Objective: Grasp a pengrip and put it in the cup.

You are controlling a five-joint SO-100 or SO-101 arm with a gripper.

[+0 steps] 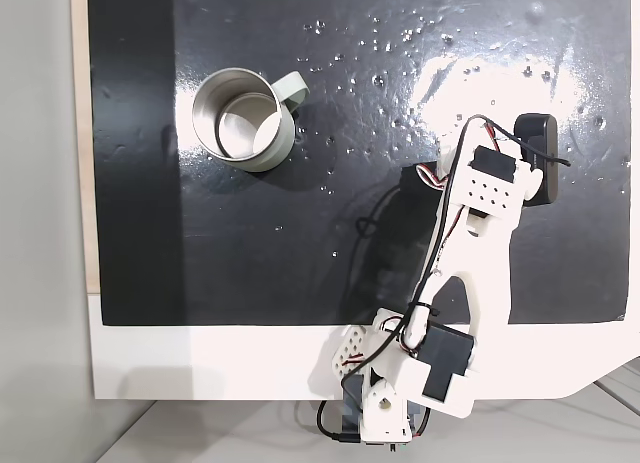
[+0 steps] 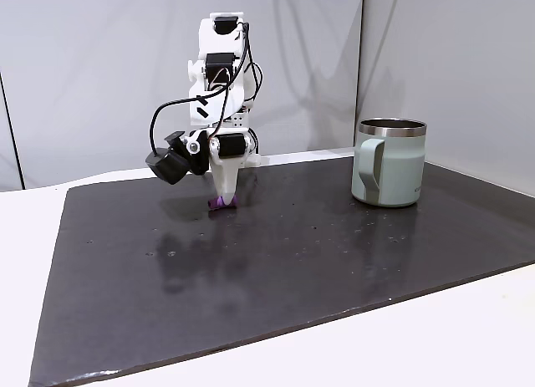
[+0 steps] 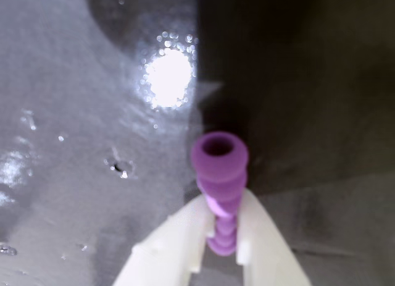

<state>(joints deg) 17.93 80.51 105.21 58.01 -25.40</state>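
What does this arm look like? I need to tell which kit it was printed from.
The arm is white printed plastic with black servo blocks and loose black cables looping along it. One plate has a grid of small holes. A black camera module hangs beside the wrist. The pincer has two pale cream fingers that taper to tips.

The pengrip (image 3: 220, 175) is a small purple ribbed tube with an open round end. It lies on its side on the dark mat, seen low in a fixed view (image 2: 222, 203). The cup (image 2: 388, 163) stands upright, well apart from it, pale grey-green outside, shiny metal inside (image 1: 240, 118), handle at its side.
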